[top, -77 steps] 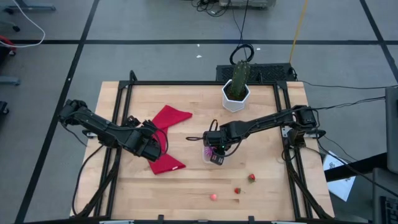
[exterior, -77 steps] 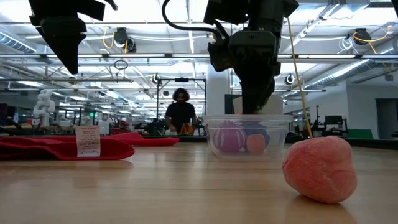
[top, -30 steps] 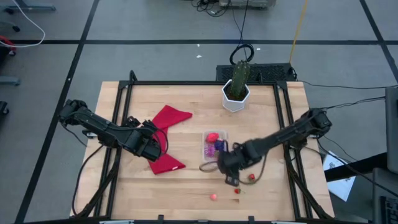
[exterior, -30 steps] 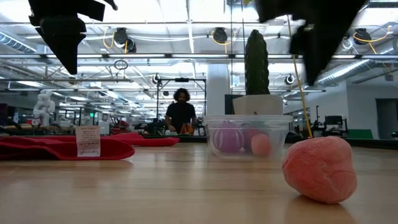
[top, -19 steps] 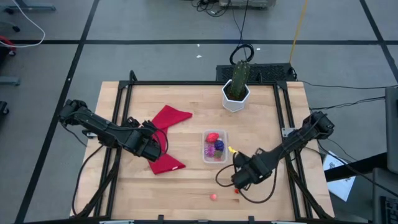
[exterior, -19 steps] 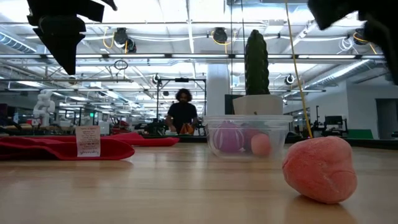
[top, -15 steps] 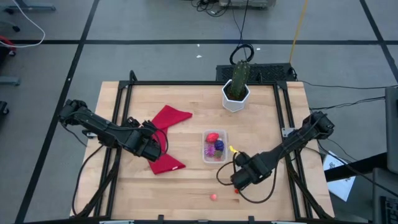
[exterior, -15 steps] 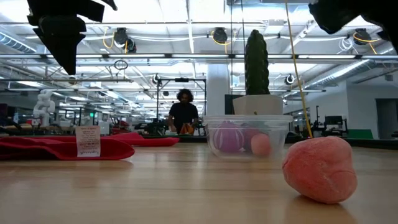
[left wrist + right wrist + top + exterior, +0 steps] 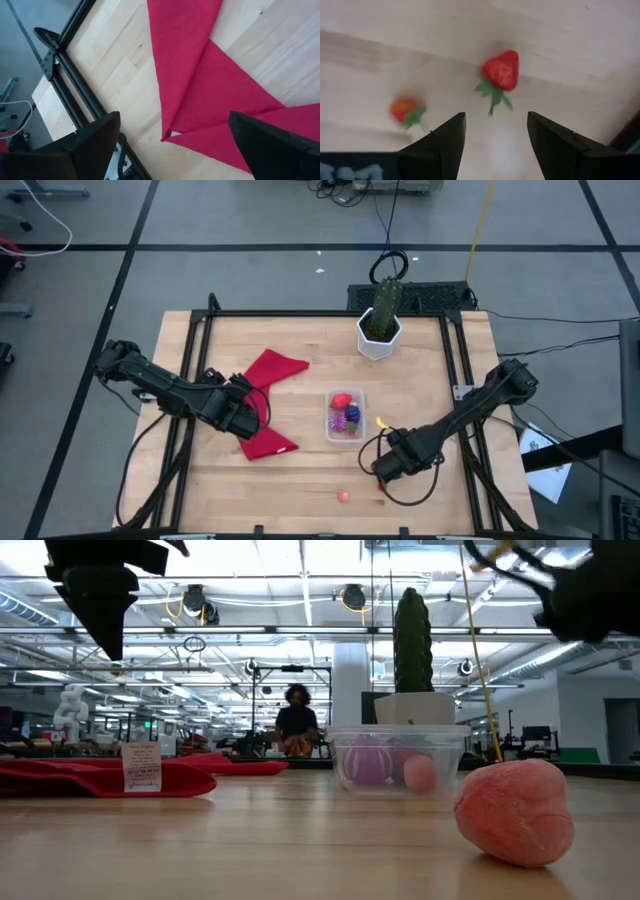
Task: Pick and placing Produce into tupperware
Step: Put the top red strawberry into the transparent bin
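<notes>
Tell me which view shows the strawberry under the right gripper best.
Right wrist view: the strawberry lies on the wood, framed just beyond the open right gripper. In the high view the arm hides it; low and left wrist views don't show it.

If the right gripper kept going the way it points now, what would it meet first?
Most likely the strawberry, which lies on the table just ahead of the open right gripper, roughly in line with the gap between its fingers. Depth is unclear. A second small fruit sits off to one side.

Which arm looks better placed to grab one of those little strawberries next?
The right arm, probably. Its open right gripper hangs directly over a strawberry, with a second strawberry close by. The left gripper hovers open over the red cloth, far across the table.
</notes>
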